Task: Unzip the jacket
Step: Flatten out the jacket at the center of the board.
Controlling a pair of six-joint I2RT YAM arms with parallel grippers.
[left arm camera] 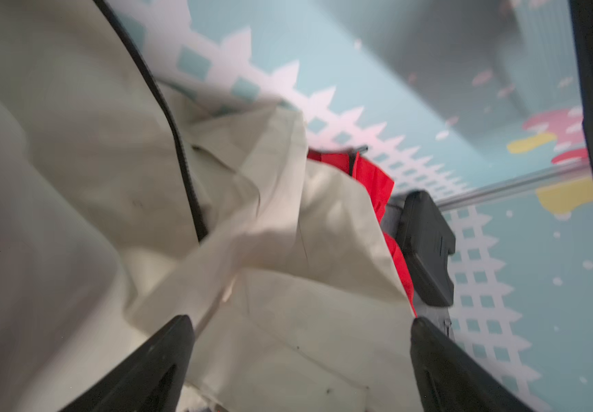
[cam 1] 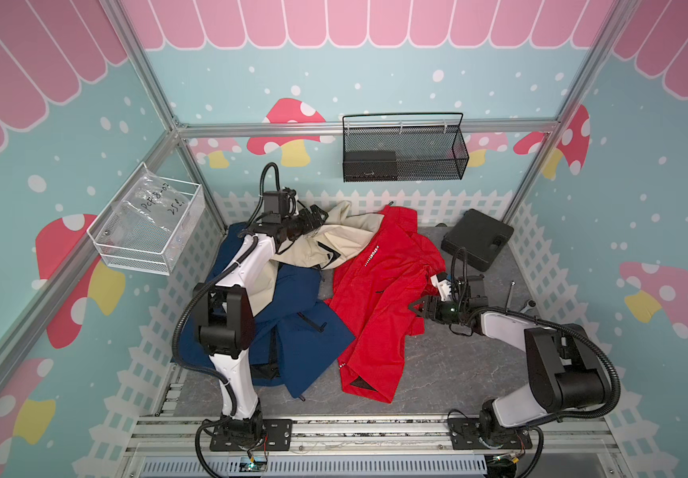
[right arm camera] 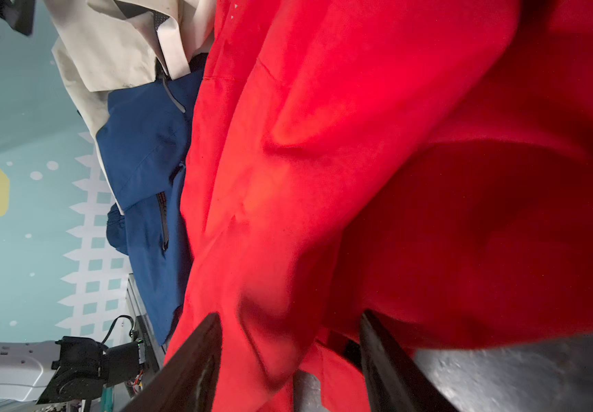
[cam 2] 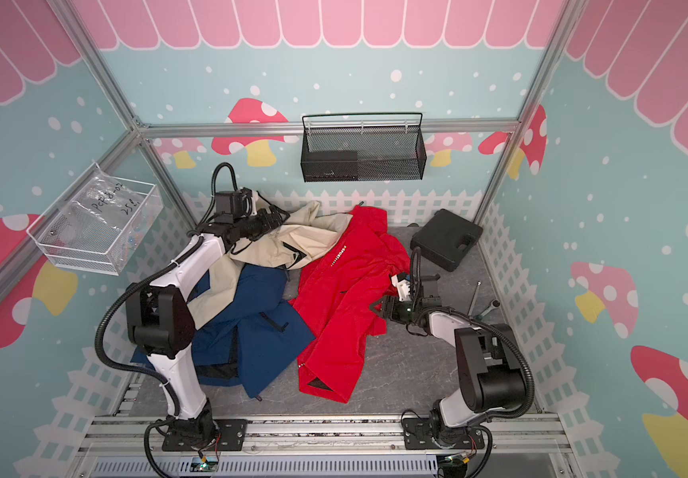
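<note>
Right end effector (right arm camera: 288, 317), low over the grey marbled table (cam 1: 458, 364), stands half-spread astride a fold at the 3 o'clock edge of the red fabric jacket (cam 1: 379, 298) sprawled mid-table, while at 11 o'clock the crumpled cream fabric jacket (cam 1: 346, 236) lies before the left end effector (left arm camera: 302, 321), fingers spread wide.

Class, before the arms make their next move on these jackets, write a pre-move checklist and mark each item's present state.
1. Left gripper open: ok, jaws wide apart over the beige jacket.
2. Right gripper holding the red jacket: cannot tell; a red fold sits between its jaws.
3. Red jacket's zipper pull in view: ok, a dark tab at its collar.
4. Red jacket unzipped: cannot tell.
5. Jackets separated: not ok, beige lies over the blue jacket.
</note>
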